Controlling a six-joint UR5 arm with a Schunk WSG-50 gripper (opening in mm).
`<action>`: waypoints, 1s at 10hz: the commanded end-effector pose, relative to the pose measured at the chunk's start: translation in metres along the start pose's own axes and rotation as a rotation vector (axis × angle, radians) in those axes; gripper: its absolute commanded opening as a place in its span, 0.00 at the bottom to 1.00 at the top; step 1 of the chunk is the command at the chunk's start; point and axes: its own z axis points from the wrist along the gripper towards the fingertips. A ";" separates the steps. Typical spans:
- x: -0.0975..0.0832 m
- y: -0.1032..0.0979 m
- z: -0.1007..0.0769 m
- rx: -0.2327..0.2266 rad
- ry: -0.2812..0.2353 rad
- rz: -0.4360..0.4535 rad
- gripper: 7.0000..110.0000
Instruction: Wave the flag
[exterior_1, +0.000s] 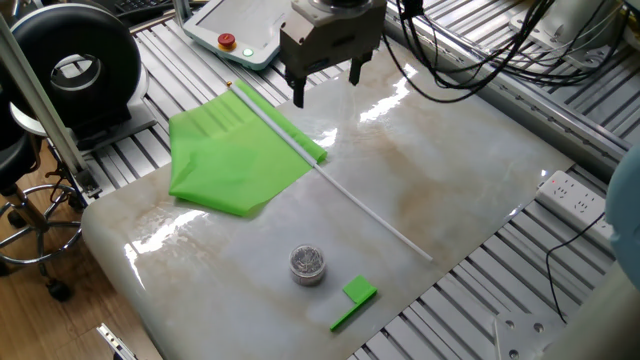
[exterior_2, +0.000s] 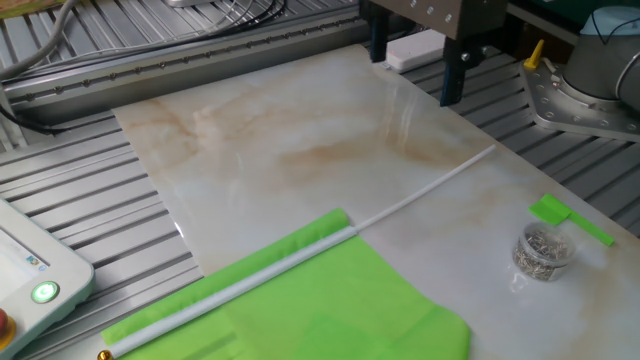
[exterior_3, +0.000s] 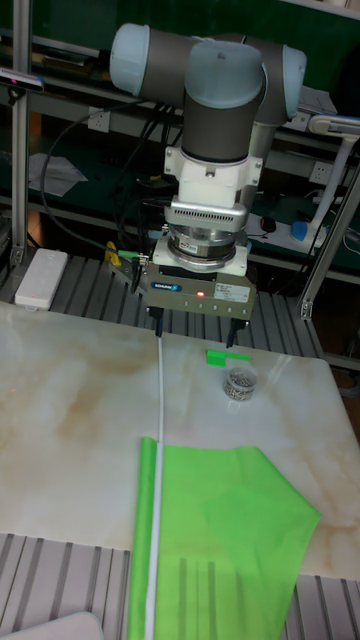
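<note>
The flag lies flat on the marble table: its bright green sheet (exterior_1: 235, 160) (exterior_2: 330, 300) (exterior_3: 220, 540) rests at one end, and its thin white stick (exterior_1: 370, 210) (exterior_2: 420, 193) (exterior_3: 160, 400) runs out across the slab. My gripper (exterior_1: 326, 88) (exterior_2: 415, 70) (exterior_3: 198, 330) hangs open and empty above the table's edge. It is apart from the flag, and in the tall fixed view it sits just beyond the stick's bare end.
A small clear jar (exterior_1: 307, 264) (exterior_2: 543, 250) of metal bits stands next to a small green block (exterior_1: 355, 296) (exterior_2: 560, 215). A white pendant (exterior_1: 235, 30) lies off the table. A power strip (exterior_1: 575, 195) and cables sit beside the slab.
</note>
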 end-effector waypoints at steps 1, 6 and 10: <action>0.002 0.003 -0.001 -0.011 0.008 0.030 0.00; -0.028 -0.058 -0.012 0.246 -0.107 0.025 0.00; -0.030 0.005 0.008 -0.018 -0.060 -0.053 0.00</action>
